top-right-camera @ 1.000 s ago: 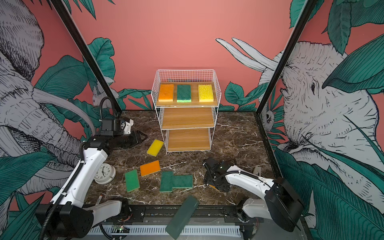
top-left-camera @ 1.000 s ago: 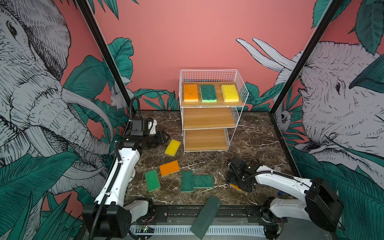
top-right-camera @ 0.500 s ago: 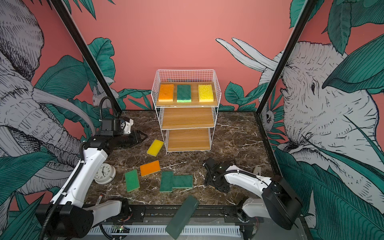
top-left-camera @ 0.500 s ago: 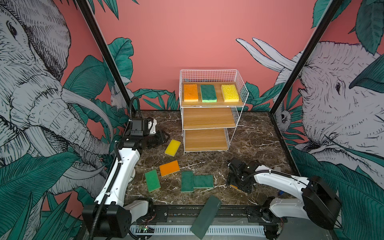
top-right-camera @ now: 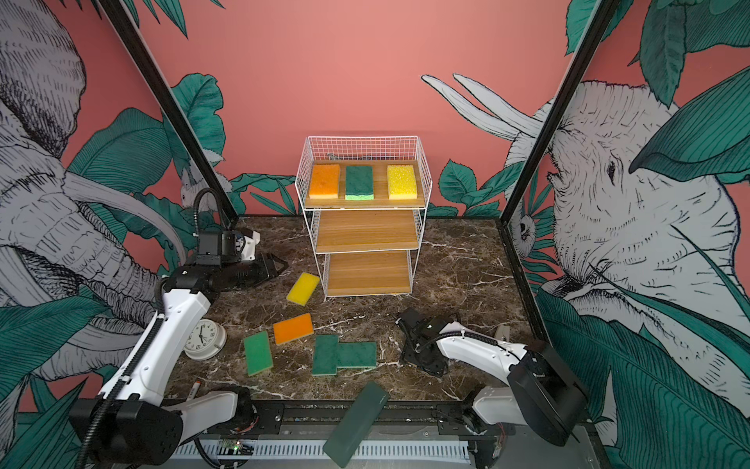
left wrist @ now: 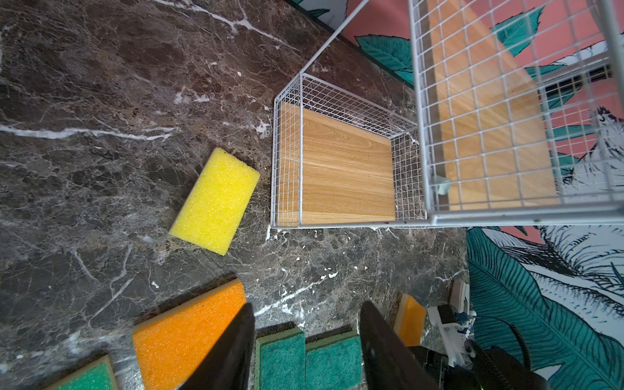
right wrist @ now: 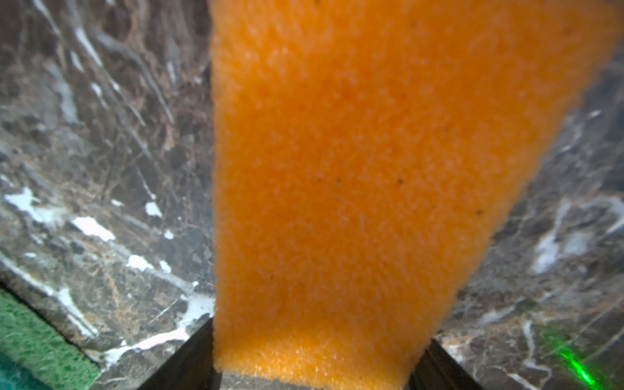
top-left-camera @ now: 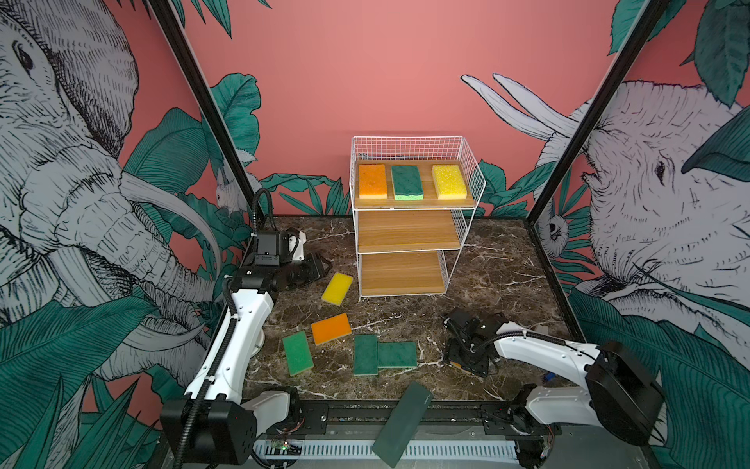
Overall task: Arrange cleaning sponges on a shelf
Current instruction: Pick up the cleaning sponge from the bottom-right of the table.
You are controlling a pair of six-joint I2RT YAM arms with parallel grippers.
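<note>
Low over the marble table [top-left-camera: 507, 260], right gripper [right wrist: 314, 374] jaws straddle an orange sponge [right wrist: 354, 169]; grip contact is unclear. Left gripper [left wrist: 305, 341] jaws are spread, empty, near the shelf [top-left-camera: 410, 231].

Three sponges [top-left-camera: 407, 182] side by side on the shelf [top-left-camera: 470, 170] top board; others [top-left-camera: 337, 288] on the table [top-left-camera: 499, 264] before it.

The left pincer [left wrist: 305, 344] stood with its two dark fingers [left wrist: 233, 351] apart and nothing between them, above the marble table [left wrist: 101, 101]. A yellow sponge [left wrist: 216, 201] lay just beside the shelf [left wrist: 341, 169], whose lowest board was bare. Nearer the camera lay an orange sponge [left wrist: 179, 334], two touching dark green sponges [left wrist: 304, 358] and a lighter green one [left wrist: 87, 376]. Another orange sponge [left wrist: 410, 319] showed beside the other arm.
</note>
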